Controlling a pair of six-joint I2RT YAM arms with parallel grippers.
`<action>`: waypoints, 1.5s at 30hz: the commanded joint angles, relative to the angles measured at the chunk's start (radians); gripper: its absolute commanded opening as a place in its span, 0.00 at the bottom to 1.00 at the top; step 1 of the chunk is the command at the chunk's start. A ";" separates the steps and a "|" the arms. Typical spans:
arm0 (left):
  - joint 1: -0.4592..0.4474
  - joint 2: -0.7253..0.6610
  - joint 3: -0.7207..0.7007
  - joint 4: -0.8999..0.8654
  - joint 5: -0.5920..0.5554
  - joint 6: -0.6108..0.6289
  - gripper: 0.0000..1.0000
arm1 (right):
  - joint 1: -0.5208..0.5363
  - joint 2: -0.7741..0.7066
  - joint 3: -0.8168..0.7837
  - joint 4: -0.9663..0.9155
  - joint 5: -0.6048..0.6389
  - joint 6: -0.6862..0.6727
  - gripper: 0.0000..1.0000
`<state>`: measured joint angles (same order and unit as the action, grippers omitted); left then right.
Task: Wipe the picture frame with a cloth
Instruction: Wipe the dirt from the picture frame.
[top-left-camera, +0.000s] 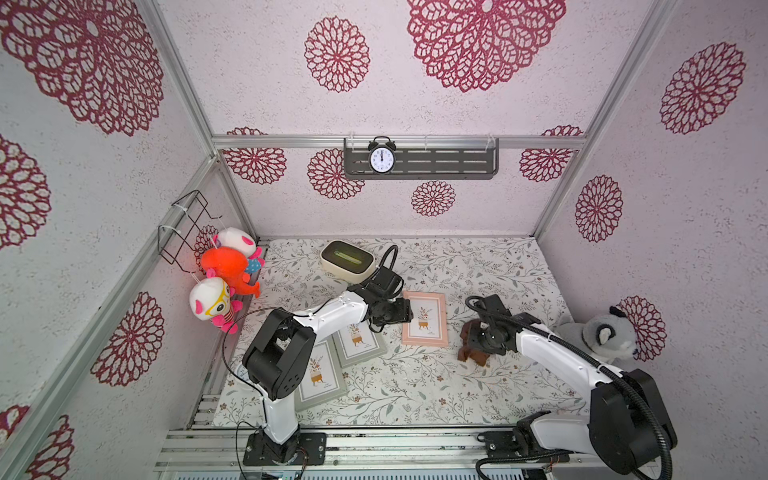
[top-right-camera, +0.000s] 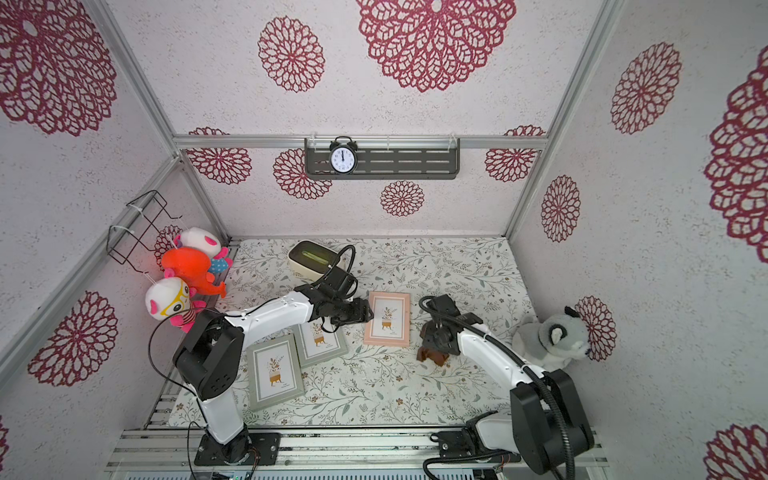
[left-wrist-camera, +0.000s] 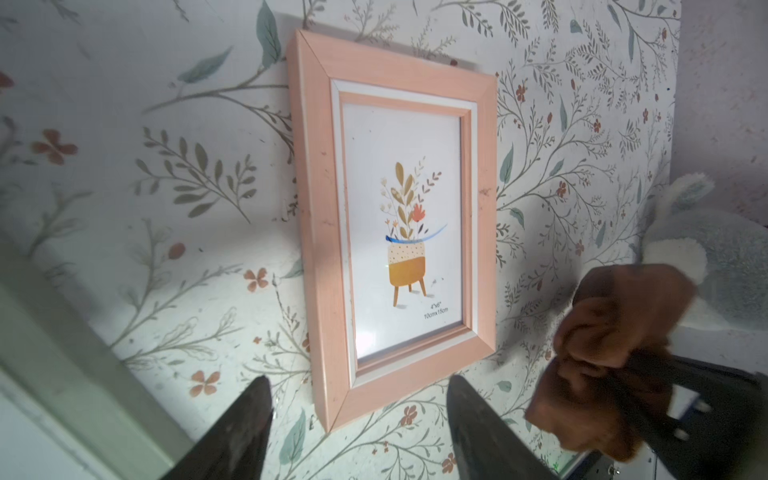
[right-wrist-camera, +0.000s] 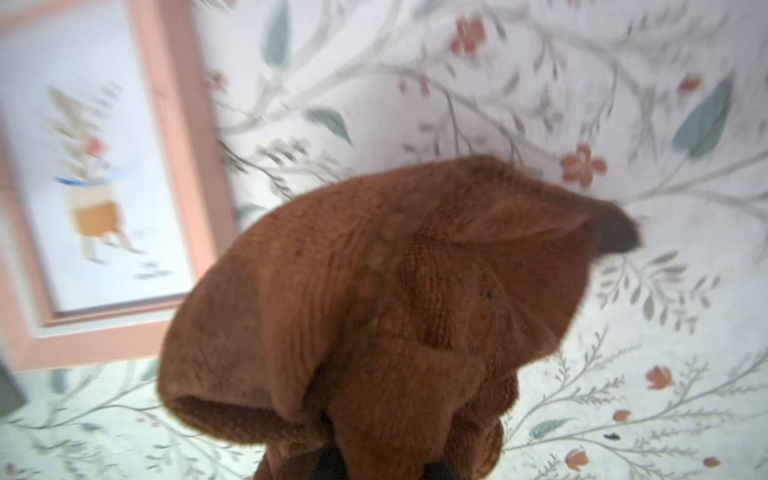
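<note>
**Beside the pink frame: cloth gripped, frame not yet touched**

Just off the long edge of the picture frame (top-left-camera: 424, 319) (top-right-camera: 387, 319) that faces the grey plush toy (top-left-camera: 602, 334), the right end effector (top-left-camera: 480, 338) is clamped shut on the cloth (top-left-camera: 473, 357) (top-right-camera: 432, 354). The cloth is plain rust-brown with a fine ribbed, towel-like weave. It is bunched into rounded folds around the fingers, with 1 darker corner sticking out in the right wrist view (right-wrist-camera: 395, 299). In both top views it sits near the frame but apart from it. Whether its lowest fold rests on the tabletop (top-left-camera: 415, 386) I cannot tell.

The frame lies flat on the floral tabletop with its glass side up. It has a peach-pink moulding with mitred corners and a thin white inner lip. The print under the glass shows a leafy plant in a mustard pot on legs (left-wrist-camera: 395, 232). A blue streak crosses the glass just above the pot.

At the frame's opposite long edge, the left end effector (left-wrist-camera: 359, 386) has its jaws spread wide and holds nothing. In its wrist view, its 2 dark fingers (left-wrist-camera: 245, 428) stand on either side of the frame's near end. Contact with the frame cannot be judged.

On that same side, further from the frame, lie 2 grey-green frames (top-left-camera: 359, 340), partly under the left arm.
</note>
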<state>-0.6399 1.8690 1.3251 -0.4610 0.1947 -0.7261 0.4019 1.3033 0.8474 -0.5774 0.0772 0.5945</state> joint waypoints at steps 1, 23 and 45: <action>0.024 0.062 0.077 -0.045 -0.047 0.060 0.66 | -0.012 0.039 0.109 -0.036 0.012 -0.101 0.00; 0.025 0.263 0.195 -0.040 0.006 0.106 0.54 | -0.019 0.483 0.386 0.063 -0.075 -0.253 0.00; -0.017 0.375 0.240 -0.134 -0.001 0.100 0.31 | 0.026 0.590 0.354 0.054 -0.071 -0.273 0.00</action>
<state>-0.6331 2.1857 1.5749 -0.5331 0.1978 -0.6373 0.4004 1.8759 1.2358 -0.4927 0.0162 0.3401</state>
